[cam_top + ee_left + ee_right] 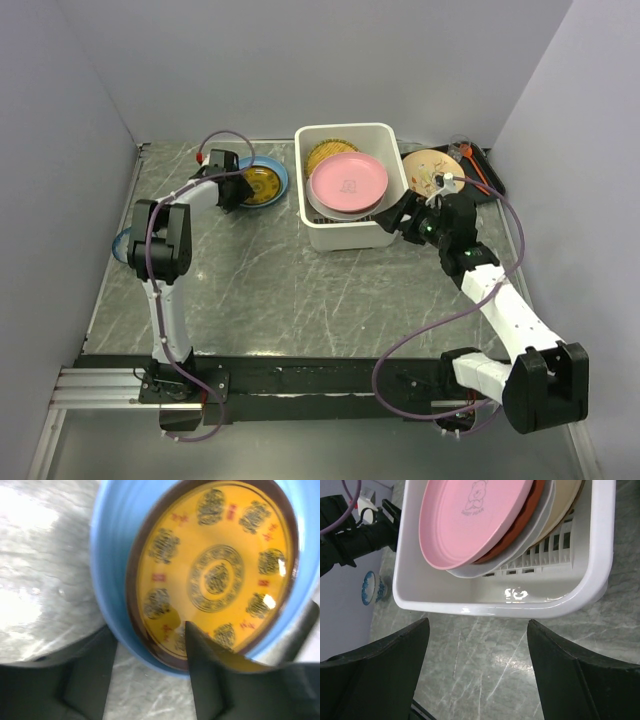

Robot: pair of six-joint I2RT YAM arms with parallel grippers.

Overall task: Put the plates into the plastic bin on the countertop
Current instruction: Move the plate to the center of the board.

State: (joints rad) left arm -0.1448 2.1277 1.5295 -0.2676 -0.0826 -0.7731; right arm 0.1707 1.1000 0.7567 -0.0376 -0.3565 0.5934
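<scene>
Its wrist view shows the left gripper [147,627] spread and empty, straddling the near rims of the blue plate [107,555] and the yellow plate [215,575] stacked on it. Beyond the right gripper [479,627], wide apart on nothing, the plastic bin [520,607] lies crosswise, its tilted pink plate [465,520] hiding most plates [542,515] behind.

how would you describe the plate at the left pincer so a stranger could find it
Start at the white plastic bin at the back of the countertop and look just left of it. A blue plate lies there with the yellow plate resting on it. Only this one has a dark brown rim and dark round medallions.
</scene>
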